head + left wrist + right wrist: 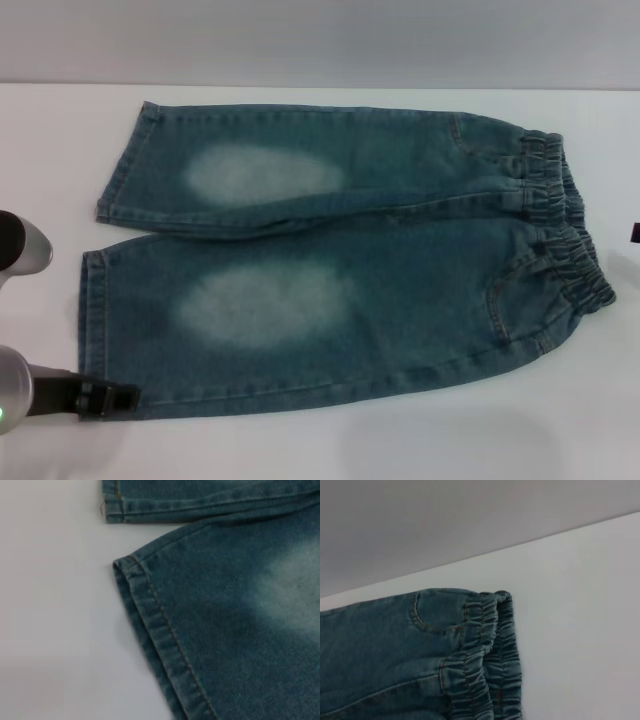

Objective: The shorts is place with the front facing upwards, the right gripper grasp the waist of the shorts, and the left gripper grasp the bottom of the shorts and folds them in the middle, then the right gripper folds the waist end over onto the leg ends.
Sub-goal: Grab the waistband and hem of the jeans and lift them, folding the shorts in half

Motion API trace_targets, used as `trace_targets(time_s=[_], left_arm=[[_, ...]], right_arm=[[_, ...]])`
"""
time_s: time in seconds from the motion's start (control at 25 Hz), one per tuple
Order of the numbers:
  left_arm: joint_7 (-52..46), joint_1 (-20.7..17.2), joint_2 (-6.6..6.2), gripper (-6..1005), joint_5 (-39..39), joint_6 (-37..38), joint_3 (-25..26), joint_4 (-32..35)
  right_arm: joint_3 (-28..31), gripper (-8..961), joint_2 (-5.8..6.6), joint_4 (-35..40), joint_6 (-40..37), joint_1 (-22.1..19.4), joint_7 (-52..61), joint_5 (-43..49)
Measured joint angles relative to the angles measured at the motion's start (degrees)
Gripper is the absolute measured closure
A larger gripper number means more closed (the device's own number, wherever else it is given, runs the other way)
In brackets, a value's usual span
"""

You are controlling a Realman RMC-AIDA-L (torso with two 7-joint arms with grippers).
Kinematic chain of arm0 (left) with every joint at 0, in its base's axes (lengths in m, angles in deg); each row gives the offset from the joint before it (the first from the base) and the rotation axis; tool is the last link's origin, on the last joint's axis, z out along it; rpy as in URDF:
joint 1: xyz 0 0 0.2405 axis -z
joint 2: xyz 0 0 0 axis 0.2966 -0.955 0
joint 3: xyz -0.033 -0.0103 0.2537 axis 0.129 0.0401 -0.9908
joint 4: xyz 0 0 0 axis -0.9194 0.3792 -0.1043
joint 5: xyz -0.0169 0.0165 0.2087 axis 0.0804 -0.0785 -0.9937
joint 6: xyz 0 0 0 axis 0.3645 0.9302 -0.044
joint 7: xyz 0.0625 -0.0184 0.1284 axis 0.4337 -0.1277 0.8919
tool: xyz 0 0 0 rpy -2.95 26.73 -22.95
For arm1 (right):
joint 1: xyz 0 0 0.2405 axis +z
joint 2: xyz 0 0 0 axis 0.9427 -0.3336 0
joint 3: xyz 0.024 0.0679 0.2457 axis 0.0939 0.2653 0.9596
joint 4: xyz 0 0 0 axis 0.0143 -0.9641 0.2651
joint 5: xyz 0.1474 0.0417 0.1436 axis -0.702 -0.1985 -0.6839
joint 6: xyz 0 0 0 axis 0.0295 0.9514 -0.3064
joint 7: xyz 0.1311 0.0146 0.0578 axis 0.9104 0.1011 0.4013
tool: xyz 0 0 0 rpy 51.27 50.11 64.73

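Denim shorts [350, 260] flat, front up

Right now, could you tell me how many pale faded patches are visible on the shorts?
2. One faded patch lies on the far leg of the shorts; the other faded patch lies on the near leg, the leg whose hem the left gripper reaches. The underside is hidden.

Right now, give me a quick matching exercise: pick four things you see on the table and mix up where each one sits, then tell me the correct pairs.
Things:
1. waist of the shorts
2. leg ends
3. left hand
4. pale faded patches

Places:
A. at the near corner of the nearer leg hem
B. the robot's right end of the shorts
C. mid-leg, one on each leg
D. the robot's left end of the shorts

Pairs: 1-B, 2-D, 3-A, 4-C
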Motion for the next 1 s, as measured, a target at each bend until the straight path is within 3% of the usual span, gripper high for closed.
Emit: trace_targets(time_s=[0.56, 1.0], left_arm=[[-0.45, 0.76, -0.06, 209, 0.02, -0.96, 0.29, 1.27], [-0.68, 3.70, -0.10, 213, -0.02, -2.59, 0.25, 4.16]], right_arm=[[-0.55, 200, -0.07, 0.93, -0.35, 0.55, -0.43, -0.21], [-0.55, 202, -0.07, 0.90, -0.32, 0.05, -0.54, -0.22]])
